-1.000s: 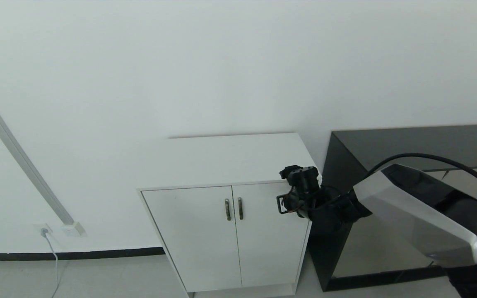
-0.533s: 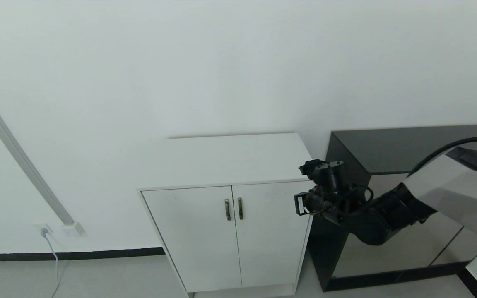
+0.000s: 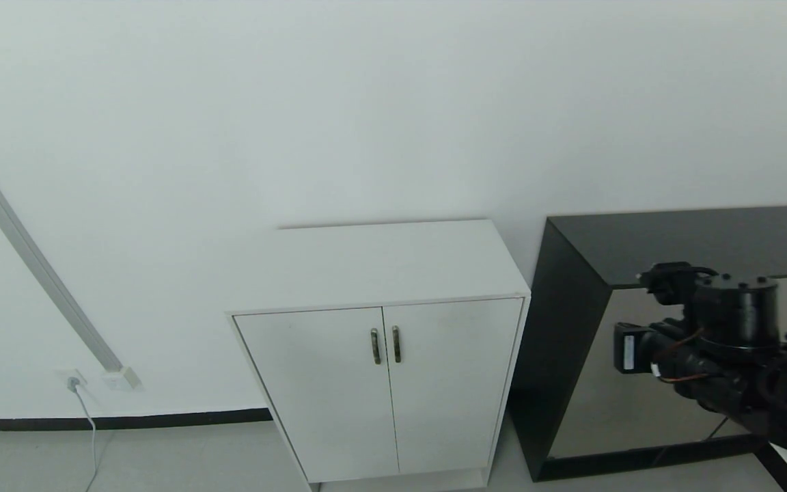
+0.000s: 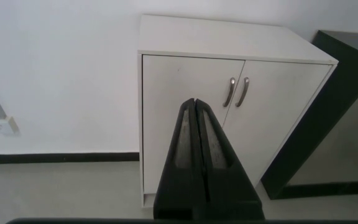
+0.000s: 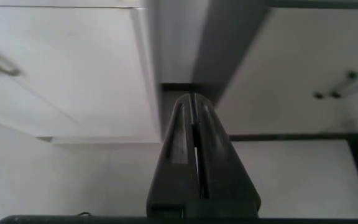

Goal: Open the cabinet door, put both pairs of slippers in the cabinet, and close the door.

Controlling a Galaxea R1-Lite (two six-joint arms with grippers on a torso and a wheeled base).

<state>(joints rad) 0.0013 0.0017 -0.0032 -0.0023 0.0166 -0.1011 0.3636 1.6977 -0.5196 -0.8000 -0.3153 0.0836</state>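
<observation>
A white two-door cabinet point(image 3: 380, 383) stands against the wall with both doors closed and two metal handles point(image 3: 385, 345) side by side at the middle. My right arm hangs at the right of the head view, in front of the black unit. My right gripper point(image 5: 194, 106) is shut with nothing in it, pointing at the gap between the white cabinet point(image 5: 67, 68) and the black unit. My left gripper point(image 4: 195, 109) is shut and empty, back from the cabinet point(image 4: 229, 93) and aimed at its left door.
A black unit with plain grey doors point(image 3: 639, 328) stands directly right of the cabinet. A slanted white cable duct point(image 3: 31, 260) and a wall socket with a plugged cord point(image 3: 74, 383) are at the left. Light floor point(image 3: 127, 458) lies in front.
My right arm has swung away from the cabinet's right door to the right, and now sits in front of the black unit. The doors stay closed.
</observation>
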